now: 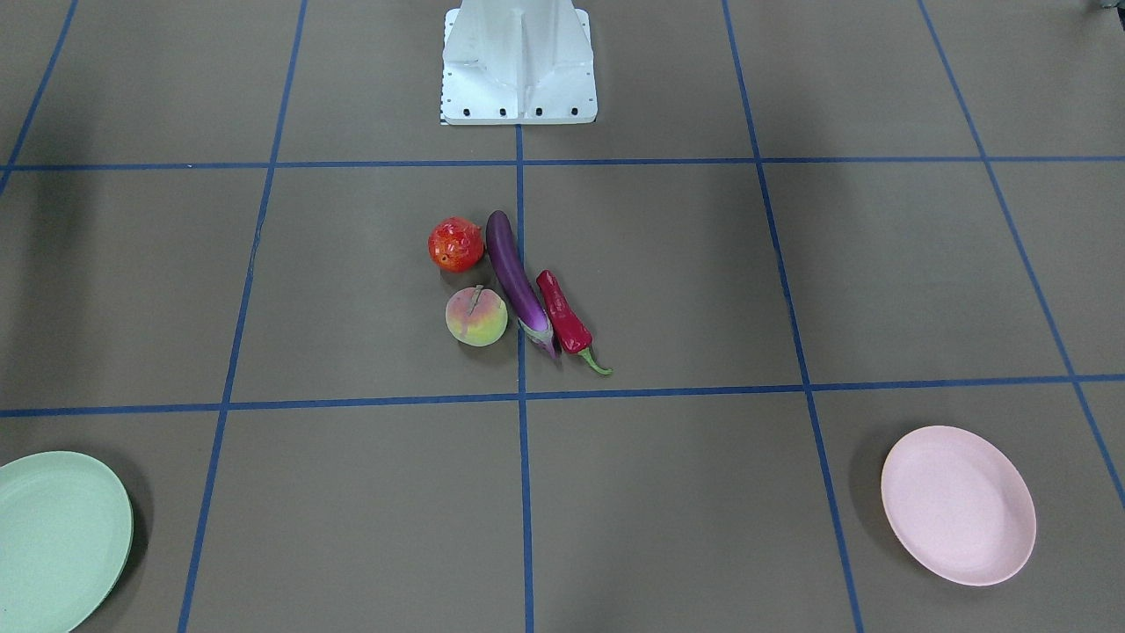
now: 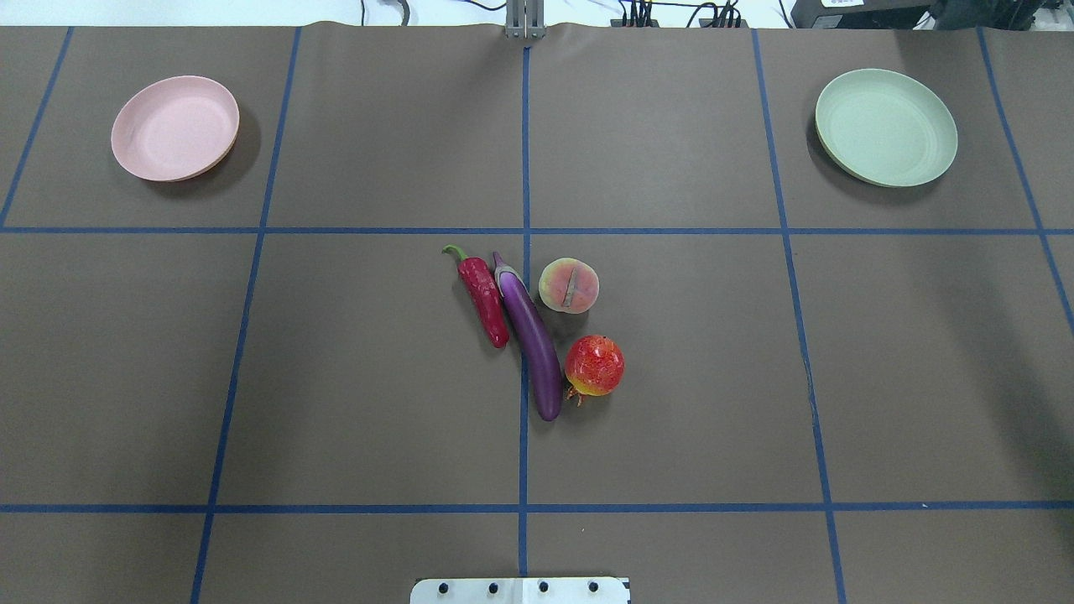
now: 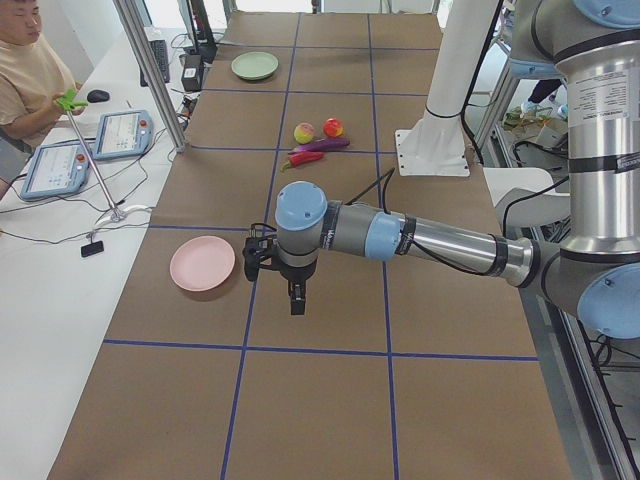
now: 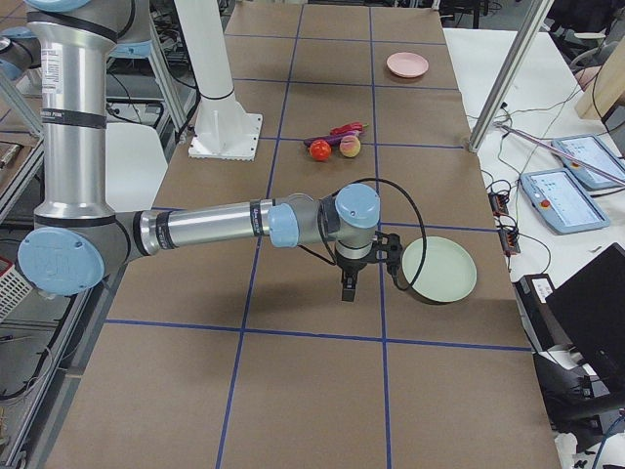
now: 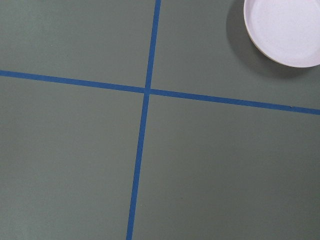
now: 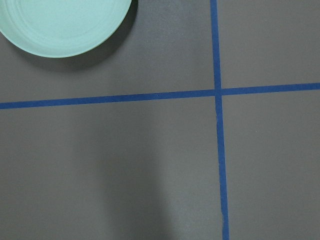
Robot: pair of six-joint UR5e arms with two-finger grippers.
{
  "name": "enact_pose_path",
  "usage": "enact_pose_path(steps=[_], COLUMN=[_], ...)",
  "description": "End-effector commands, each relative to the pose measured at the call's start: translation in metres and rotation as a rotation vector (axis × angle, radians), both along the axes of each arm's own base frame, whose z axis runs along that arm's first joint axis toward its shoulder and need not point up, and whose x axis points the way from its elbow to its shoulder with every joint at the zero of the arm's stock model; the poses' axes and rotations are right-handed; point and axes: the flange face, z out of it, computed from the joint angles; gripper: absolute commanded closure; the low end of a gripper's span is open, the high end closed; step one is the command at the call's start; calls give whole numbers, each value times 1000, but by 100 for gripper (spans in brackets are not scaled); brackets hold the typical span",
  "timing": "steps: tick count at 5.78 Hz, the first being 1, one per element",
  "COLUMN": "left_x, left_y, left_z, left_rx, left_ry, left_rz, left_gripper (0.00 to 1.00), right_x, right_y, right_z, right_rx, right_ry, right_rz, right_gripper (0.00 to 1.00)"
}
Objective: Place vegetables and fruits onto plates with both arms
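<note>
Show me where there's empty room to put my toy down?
Lots of bare table lies between the pink plate and the chili pepper, and between the green plate and the peach. Both plates are empty too. The middle is crowded: chili pepper, eggplant, peach and red-orange fruit huddle together.

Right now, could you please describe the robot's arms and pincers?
Both the left arm and right arm are silver-grey tubes with light blue joint caps. Black cables loop to the wrists; the left pincer and right pincer are black.
</note>
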Motion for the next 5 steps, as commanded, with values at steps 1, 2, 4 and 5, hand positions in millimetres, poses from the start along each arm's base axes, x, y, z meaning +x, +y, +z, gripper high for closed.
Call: enact_pose_path(steps=[1,2,4,5], left_x=[-1,-1,1,14], left_y=[-3,-4,3,4], left_z=[3,-4,-1,-14], left_rx=[1,23,45,77], left_ry=[-14,-17,-12,-4], left_rz=[-12,-11,-5,19], left_gripper=[0,0,0,0], right_x=[1,1,0,-1], right_y=[3,4,5,4], right_z=[3,6,4,4], right_rx=[7,2,5,6], right_ry=[2,2,-8,-7], right_rz=[1,0,-4,-6], right_gripper=[0,0,0,0])
